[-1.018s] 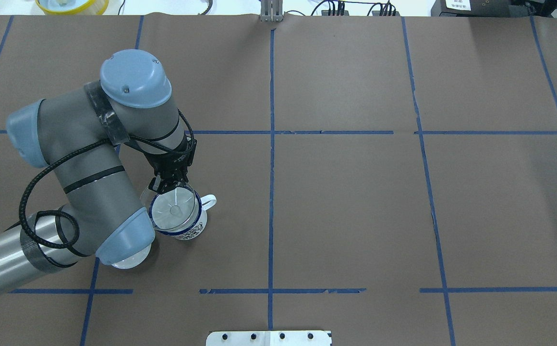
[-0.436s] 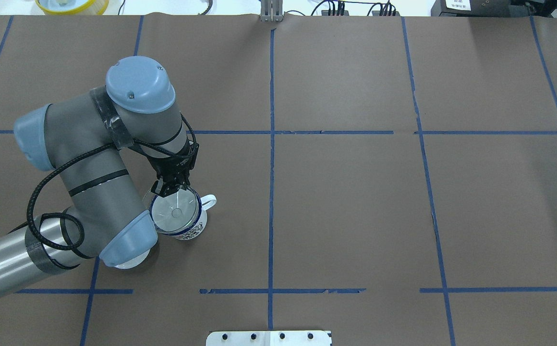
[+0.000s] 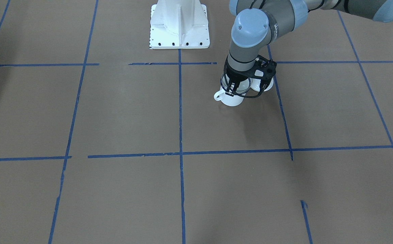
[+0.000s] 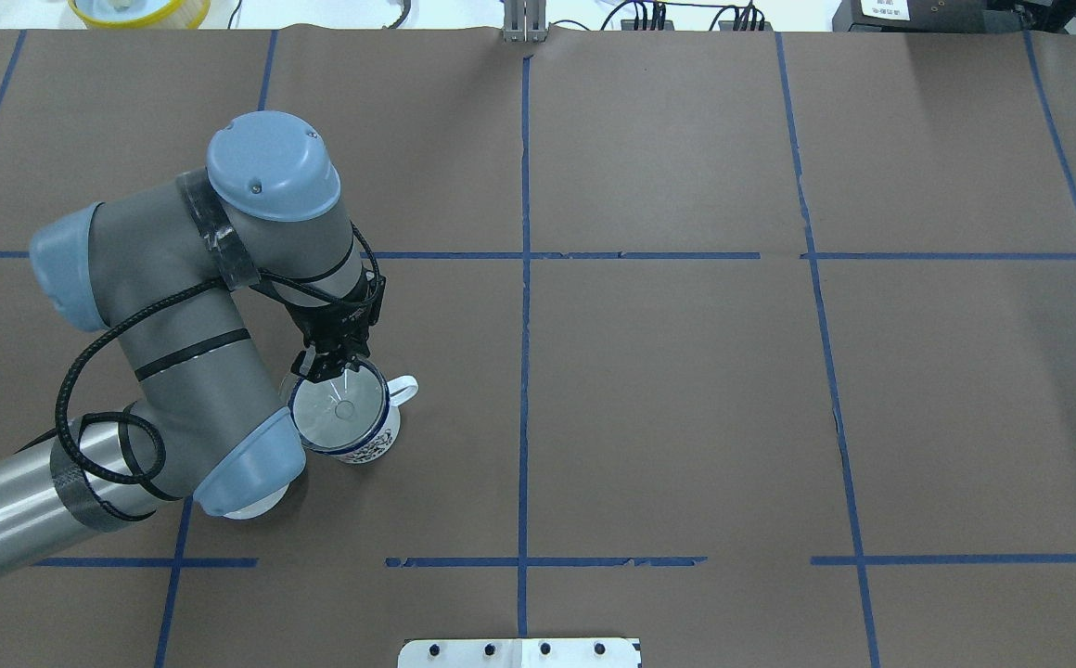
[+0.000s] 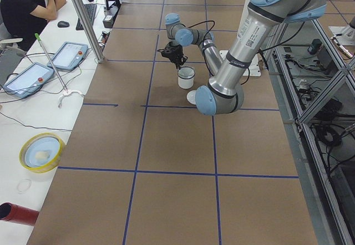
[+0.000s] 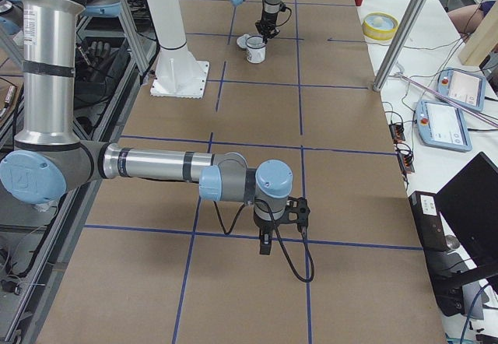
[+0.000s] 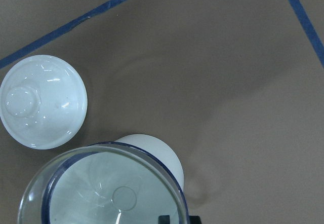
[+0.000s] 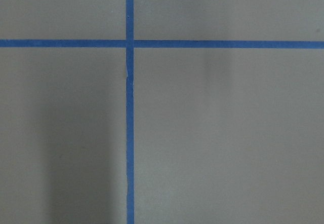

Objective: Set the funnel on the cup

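Funnel appears seated in the cup mouth, left of bench centre. Left gripper is opening at its far rim. Remaining, apparently: finish releasing and withdraw.

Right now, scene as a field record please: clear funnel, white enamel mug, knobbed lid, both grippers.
carried: clear round plastic funnel, over the mug's mouth, rims roughly aligned; fully seated or not, cannot tell
target: white enamel mug with dark blue rim, upright, handle toward the robot's right
nearby: white round knobbed lid, flat on the brown paper beside the mug, not touching it
left gripper: opening at the funnel's rim
right gripper: over the paper, far from the mug; open or shut, cannot tell
status: funnel being released
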`<state>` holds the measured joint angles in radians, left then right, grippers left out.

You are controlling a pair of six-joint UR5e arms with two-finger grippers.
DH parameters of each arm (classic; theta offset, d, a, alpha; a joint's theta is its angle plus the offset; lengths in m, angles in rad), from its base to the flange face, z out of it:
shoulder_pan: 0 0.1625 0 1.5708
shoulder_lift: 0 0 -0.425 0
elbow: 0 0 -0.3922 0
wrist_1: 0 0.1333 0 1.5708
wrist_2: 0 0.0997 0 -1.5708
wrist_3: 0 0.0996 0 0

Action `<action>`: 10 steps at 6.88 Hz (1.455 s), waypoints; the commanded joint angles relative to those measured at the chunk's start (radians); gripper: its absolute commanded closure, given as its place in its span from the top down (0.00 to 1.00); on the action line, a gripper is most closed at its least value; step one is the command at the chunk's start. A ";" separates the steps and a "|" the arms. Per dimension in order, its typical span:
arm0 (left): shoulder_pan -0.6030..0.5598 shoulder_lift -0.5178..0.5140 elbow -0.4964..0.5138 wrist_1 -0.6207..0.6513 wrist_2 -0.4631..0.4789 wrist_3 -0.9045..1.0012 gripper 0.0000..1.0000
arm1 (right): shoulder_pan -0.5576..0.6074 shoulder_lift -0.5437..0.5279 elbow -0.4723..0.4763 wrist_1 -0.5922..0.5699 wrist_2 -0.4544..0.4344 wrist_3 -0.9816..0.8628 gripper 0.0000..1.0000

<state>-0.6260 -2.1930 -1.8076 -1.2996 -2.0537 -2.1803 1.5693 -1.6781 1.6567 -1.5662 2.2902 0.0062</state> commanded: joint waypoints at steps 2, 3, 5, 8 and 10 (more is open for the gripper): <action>-0.015 -0.001 -0.021 0.017 0.027 0.102 1.00 | 0.000 0.000 0.000 0.000 0.000 0.000 1.00; -0.080 0.002 -0.060 0.034 0.027 0.254 1.00 | 0.000 0.000 0.000 0.000 0.000 0.000 1.00; -0.249 0.125 -0.119 0.016 0.012 0.657 1.00 | 0.000 0.000 -0.002 0.000 0.000 0.000 1.00; -0.504 0.327 -0.087 -0.103 -0.105 1.257 1.00 | 0.000 0.000 -0.002 0.000 0.000 0.000 1.00; -0.697 0.552 0.000 -0.377 -0.198 1.562 1.00 | 0.000 0.000 -0.002 0.000 0.000 0.000 1.00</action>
<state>-1.2030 -1.7695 -1.8638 -1.5175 -2.1947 -0.8194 1.5693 -1.6782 1.6553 -1.5662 2.2902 0.0061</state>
